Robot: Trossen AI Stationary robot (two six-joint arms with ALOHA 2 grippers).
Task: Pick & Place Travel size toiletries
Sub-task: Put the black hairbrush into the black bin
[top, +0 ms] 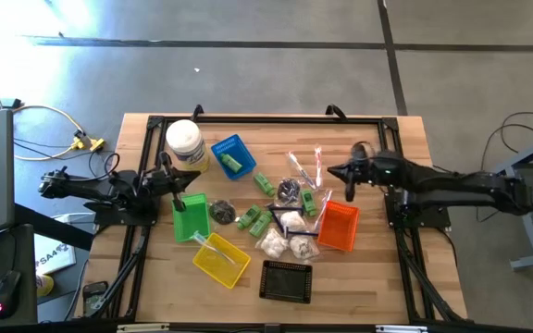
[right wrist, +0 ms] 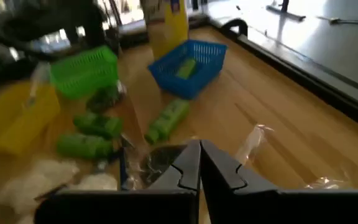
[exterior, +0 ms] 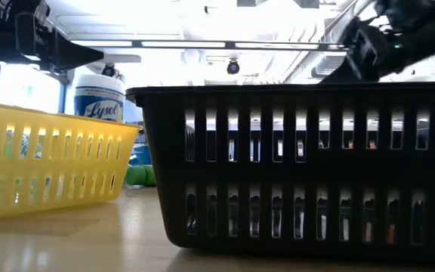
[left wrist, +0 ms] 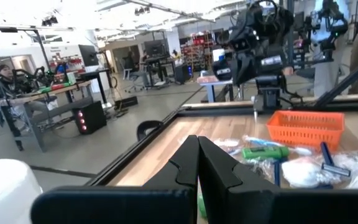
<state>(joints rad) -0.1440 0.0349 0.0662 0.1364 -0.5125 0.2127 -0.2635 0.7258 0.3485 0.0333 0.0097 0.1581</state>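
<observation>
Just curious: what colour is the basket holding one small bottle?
Blue plastic slatted basket, clearest in the right wrist view.

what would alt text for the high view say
Overhead view of a wooden table with small toiletries scattered at its centre among blue, green, yellow, orange and black baskets. The left pincer is above the green basket, the right pincer above the orange.

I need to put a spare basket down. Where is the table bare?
Bare wood: the corner right of the black basket, below the orange basket; and the strip between the blue basket and the right gripper. Crowded: the middle, with green bottles and white packets.
</observation>
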